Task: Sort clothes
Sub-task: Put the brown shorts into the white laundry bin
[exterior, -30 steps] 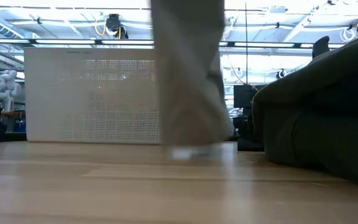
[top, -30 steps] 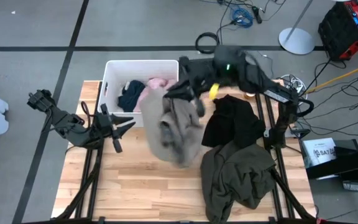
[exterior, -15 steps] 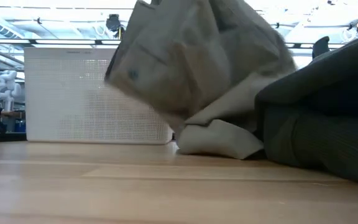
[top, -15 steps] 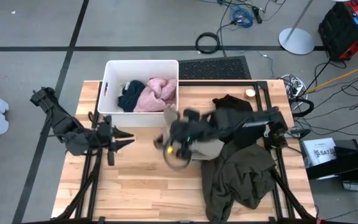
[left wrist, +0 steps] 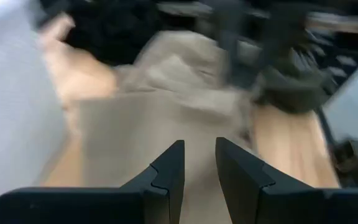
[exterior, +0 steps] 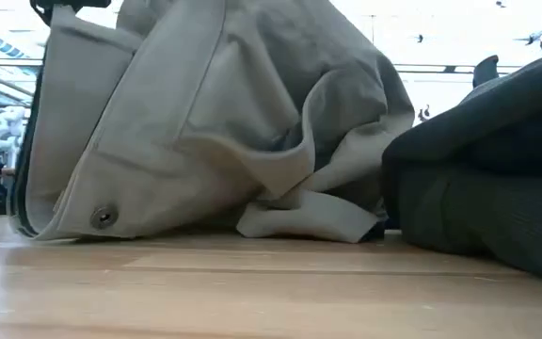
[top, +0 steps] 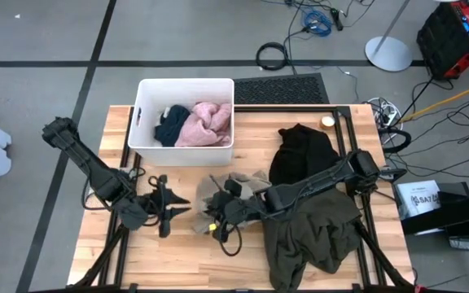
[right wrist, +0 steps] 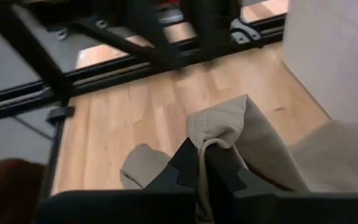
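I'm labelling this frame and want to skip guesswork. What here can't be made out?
- Left gripper: the left wrist view is motion-blurred, so whether it touches the tan garment is unclear.
- Bin: hidden in the low view behind the tan garment.
- Navy garment: partly under the pink one, high view.
- Olive garment: cut off by the high view's bottom edge.

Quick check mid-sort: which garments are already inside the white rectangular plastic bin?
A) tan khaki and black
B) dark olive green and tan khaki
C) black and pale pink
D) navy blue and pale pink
D: the high view shows the navy blue garment and the pale pink garment lying in the white rectangular plastic bin; the others are on the table.
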You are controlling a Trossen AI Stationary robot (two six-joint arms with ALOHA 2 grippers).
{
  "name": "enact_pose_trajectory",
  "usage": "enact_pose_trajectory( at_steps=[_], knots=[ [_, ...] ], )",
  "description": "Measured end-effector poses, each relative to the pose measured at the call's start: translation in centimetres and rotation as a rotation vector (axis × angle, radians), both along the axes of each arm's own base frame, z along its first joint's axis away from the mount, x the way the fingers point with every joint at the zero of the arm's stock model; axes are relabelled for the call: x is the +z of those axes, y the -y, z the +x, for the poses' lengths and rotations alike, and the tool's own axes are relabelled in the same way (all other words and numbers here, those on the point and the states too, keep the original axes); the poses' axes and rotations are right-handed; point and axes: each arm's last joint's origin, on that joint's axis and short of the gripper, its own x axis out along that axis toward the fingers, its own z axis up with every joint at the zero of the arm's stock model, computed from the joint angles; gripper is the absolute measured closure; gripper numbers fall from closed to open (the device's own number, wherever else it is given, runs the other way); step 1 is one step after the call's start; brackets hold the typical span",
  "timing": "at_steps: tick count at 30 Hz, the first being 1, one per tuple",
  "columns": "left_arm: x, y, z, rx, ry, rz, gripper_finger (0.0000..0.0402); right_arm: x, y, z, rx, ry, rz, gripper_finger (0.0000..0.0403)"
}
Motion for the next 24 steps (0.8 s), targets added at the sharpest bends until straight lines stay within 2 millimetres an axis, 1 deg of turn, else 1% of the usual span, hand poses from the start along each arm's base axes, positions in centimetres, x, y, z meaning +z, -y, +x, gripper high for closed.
enact_pose_trajectory(
  at_steps=[2,6,12,18,24],
  knots=[
    [-0.4,0.5,0.3,-0.03,-0.024,-0.004,0.0302,-0.5,0.3,0.1,-0.009,0.017,0.006,0.0403],
    [-1.8,1.4,0.9,-0.032,-0.078,0.021,0.0302,-0.7,0.4,0.1,-0.01,0.019,0.001,0.0403],
    [-3.3,1.8,2.0,0.014,-0.114,0.097,0.0294,0.1,0.4,-0.4,0.013,0.018,-0.027,0.0403],
    [-3.8,2.0,2.2,-0.006,-0.145,0.088,0.0247,1.4,1.0,-1.7,-0.043,-0.028,-0.096,0.0403],
    [-3.2,2.4,2.7,-0.007,-0.076,0.029,0.0183,1.3,1.3,-1.7,-0.051,-0.043,-0.103,0.0403]
  ],
)
